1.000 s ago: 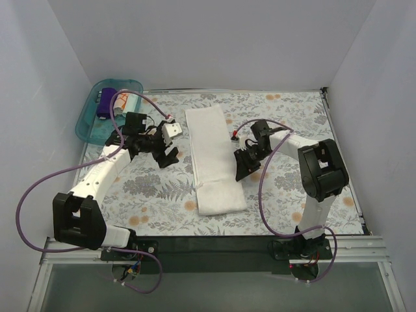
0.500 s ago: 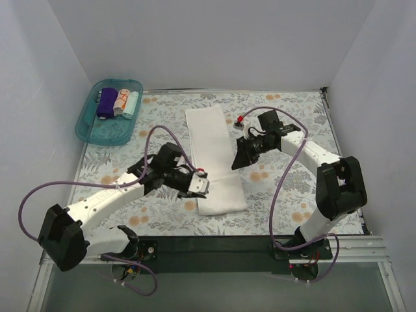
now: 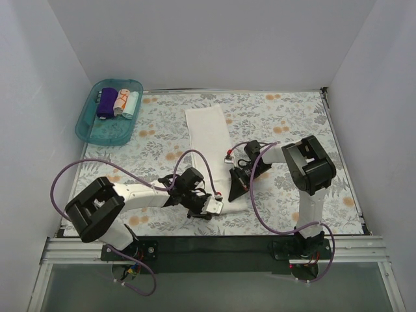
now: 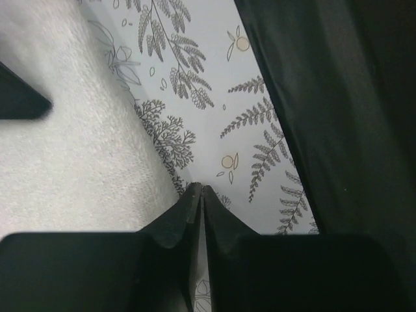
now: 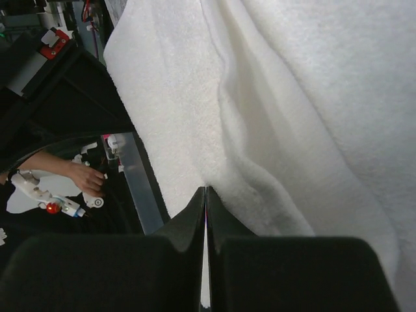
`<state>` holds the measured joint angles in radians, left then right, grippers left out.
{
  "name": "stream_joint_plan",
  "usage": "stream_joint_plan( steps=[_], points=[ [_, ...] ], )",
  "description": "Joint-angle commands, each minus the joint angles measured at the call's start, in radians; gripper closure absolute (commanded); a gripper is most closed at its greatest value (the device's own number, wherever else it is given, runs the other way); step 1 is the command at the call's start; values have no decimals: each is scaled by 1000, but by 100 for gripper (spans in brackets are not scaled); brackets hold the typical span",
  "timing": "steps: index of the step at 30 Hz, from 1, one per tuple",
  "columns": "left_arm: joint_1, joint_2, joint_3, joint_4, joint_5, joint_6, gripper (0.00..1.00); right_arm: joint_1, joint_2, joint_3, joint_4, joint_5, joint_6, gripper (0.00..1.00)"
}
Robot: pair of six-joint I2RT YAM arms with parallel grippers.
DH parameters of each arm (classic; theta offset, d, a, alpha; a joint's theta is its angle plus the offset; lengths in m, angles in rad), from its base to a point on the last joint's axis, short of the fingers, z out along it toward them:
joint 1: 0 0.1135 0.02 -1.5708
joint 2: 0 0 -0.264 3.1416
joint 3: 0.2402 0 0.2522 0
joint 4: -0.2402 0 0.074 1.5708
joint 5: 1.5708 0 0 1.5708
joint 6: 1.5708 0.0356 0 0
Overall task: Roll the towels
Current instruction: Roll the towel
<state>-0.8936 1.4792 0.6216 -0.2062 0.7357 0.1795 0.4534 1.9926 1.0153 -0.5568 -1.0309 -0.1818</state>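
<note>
A long white towel [image 3: 207, 133] lies flat on the floral sheet, running from the back toward the near edge. My left gripper [image 3: 216, 205] sits low at its near-left corner. In the left wrist view the jaws are shut [image 4: 199, 189], tips meeting right where the towel [image 4: 78, 130] ends. My right gripper [image 3: 234, 193] is at the towel's near-right edge. Its jaws are also shut [image 5: 205, 189] on the cloth [image 5: 292, 97], which puckers into a ridge toward the tips. Small rolled towels, purple [image 3: 106, 103], white-orange [image 3: 119, 101] and pale teal [image 3: 132, 102], lie in the tray.
The teal plastic tray [image 3: 88, 127] stands at the back left corner. The floral sheet [image 3: 292, 123] covers the table between white walls. A black strip [image 3: 208, 244] runs along the near edge, on the near side of both grippers, and appears as a dark band [image 4: 338, 130] in the left wrist view.
The left arm swung from near the tray down to the towel's near-left corner. The right arm shifted to the near-right edge. Both pairs of jaws closed.
</note>
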Motion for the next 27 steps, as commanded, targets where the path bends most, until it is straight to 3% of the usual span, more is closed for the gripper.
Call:
stream_joint_plan(
  steps=[1, 2, 3, 8, 10, 16, 22, 27],
  points=[
    [-1, -10, 49, 27, -29, 8, 91, 2, -24, 38, -28, 9, -38, 95],
    [-8, -16, 59, 10, -30, 12, 87, 2, -37, 49, -34, 18, -39, 95],
    [-17, -45, 70, -8, -39, 21, 74, 2, -52, 58, -38, 23, -38, 95],
    [-117, -172, 84, -93, -240, 60, 50, 4, -159, 100, -48, 22, -15, 90],
    [-178, -184, 82, -98, -321, 54, 34, 4, -173, 117, -43, 31, -10, 85],
    [-280, -85, 87, -15, -571, 21, 33, 7, -85, 173, -29, 57, -16, 82],
    [-320, 35, 64, 102, -763, 49, 44, 16, 0, 143, 43, 91, 13, 83],
    [-332, 114, 56, 117, -792, 68, 59, 16, 54, 114, 72, 112, 16, 86]
  ],
)
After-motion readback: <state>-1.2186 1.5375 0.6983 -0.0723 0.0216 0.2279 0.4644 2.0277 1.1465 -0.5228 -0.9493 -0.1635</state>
